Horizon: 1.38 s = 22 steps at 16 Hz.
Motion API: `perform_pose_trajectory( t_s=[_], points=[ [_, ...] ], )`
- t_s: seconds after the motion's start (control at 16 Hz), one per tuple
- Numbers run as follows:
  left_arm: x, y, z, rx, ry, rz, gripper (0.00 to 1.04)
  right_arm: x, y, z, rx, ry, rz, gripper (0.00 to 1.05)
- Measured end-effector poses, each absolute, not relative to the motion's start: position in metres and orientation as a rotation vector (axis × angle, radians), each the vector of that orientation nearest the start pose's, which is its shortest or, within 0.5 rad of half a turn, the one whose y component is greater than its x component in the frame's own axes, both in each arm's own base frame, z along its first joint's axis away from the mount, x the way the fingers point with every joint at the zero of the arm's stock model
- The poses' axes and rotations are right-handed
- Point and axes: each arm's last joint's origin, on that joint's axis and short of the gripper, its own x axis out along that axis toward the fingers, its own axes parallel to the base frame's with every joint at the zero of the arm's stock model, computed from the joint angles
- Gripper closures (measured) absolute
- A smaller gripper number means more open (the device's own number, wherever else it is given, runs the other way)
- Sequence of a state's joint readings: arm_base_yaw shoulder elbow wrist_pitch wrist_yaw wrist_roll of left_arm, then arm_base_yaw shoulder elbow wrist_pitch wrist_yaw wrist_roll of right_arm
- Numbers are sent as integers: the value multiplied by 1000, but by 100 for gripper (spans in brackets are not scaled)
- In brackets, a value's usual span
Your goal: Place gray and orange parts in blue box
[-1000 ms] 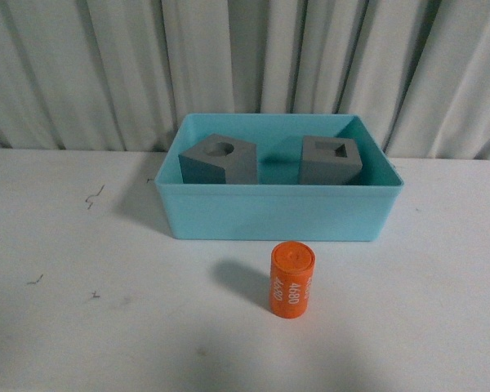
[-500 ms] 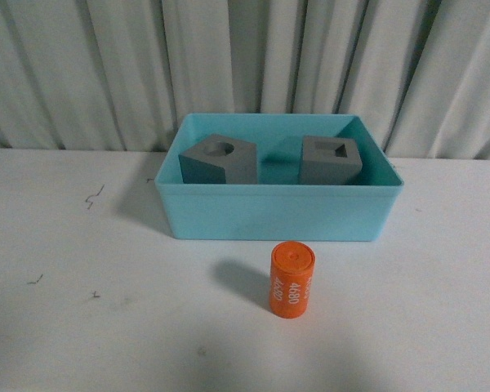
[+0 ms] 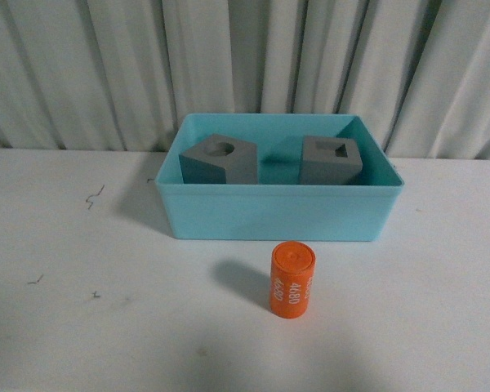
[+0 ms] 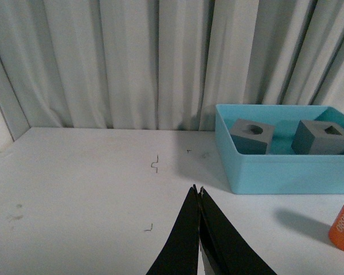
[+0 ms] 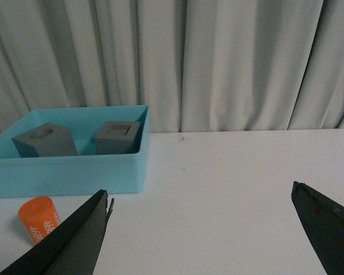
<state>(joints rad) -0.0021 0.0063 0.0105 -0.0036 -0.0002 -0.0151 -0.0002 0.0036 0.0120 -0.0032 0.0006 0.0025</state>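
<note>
scene: white table (image 3: pixel 65 327), gray curtain (image 3: pixel 106 73) behind.
in bin: round-hole cube (image 3: pixel 219 159) and slot cube (image 3: pixel 330 160) sat inside blue box (image 3: pixel 278 211).
remaining: orange cylinder (image 3: pixel 291 280) stood upright on table, just before box's near wall.
left gripper (image 4: pixel 198 190): pinched together, empty.
right gripper (image 5: pixel 200 190): spread wide, empty.
grasp: best bet was pinching cylinder's sides, clearing the rim, dropping between cubes.

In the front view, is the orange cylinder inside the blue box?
No, the orange cylinder stands on the table, outside the box, in front of its near wall.
</note>
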Motion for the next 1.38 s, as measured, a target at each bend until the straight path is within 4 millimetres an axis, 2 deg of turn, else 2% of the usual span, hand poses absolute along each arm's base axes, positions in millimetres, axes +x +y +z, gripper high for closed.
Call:
perform_pose_trajectory(
  t_s=[0.5, 0.94, 1.0, 1.06, 1.12, 1.19, 1.38],
  points=[
    [97, 0, 166, -15, -1, -2, 103, 97, 0, 167, 2, -5, -1, 6],
    [97, 0, 166, -15, -1, -2, 12, 97, 0, 167, 2, -5, -1, 6],
    [97, 0, 166, -14, -1, -2, 5, 97, 0, 167, 2, -5, -1, 6],
    [97, 0, 166, -14, -1, -2, 7, 97, 0, 167, 2, -5, -1, 6],
    [97, 0, 166, -14, -1, -2, 7, 97, 0, 165, 51, 108, -52, 6],
    [97, 0, 166, -14, -2, -4, 7, 110, -8, 166, 151, 223, -79, 6],
    [97, 0, 166, -14, -1, -1, 7, 136, -43, 161, 158, 268, -72, 6]
  ],
)
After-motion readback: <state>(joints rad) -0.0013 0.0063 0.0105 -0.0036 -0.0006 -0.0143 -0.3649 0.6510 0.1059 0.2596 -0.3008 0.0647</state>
